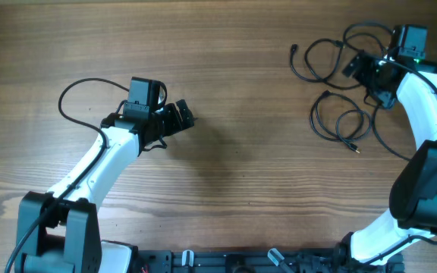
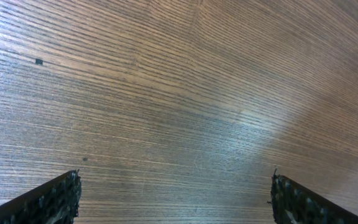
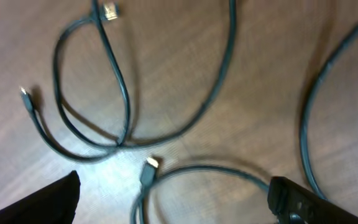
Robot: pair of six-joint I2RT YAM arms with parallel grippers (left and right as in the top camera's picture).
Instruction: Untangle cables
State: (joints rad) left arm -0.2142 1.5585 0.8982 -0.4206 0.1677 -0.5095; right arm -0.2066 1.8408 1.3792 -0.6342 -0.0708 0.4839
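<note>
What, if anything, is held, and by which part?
Nothing. The left gripper is open over the wooden table; the right gripper is open above thin black cables.

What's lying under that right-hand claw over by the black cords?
Under the right gripper lie loose black cables on the wooden table, with one small plug between the open jaws. From overhead, the gripper itself covers part of them, so how they cross there is hidden.

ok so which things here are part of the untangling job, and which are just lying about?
Job: thin black cables; right gripper, open over them; left gripper, open over bare wood.
Not the job: wooden table; left arm's own wire loop; dark speck on the wood.
</note>
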